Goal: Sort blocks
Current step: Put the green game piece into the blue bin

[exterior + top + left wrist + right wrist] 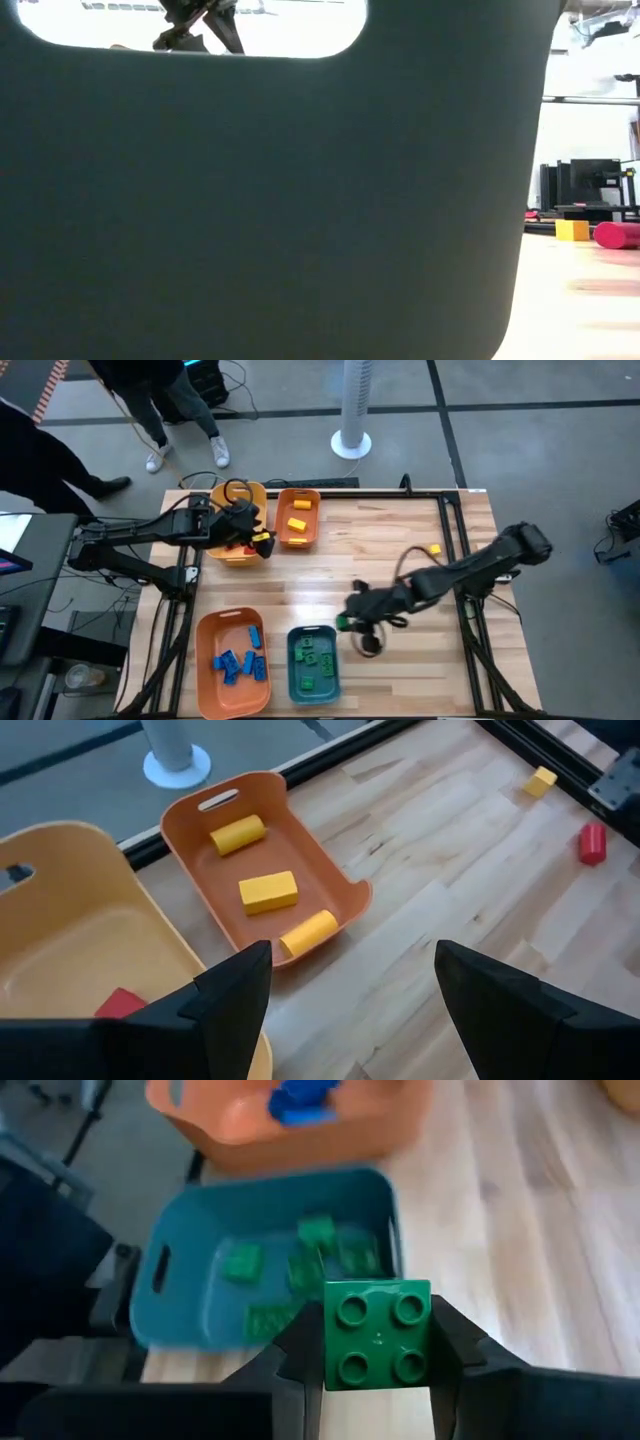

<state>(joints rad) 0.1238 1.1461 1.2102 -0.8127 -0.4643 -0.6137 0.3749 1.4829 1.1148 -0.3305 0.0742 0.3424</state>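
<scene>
While the low view is blocked, right tool grips green block.

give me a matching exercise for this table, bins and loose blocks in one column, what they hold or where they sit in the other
Column one:
1. teal plastic bin
2. large orange plastic bin
3. small orange plastic bin
4. green studded brick

Column two:
a. holds yellow blocks
b. clamped in the right gripper
c. holds blue blocks
d. holds green blocks

Pairs: 1-d, 2-c, 3-a, 4-b
</scene>
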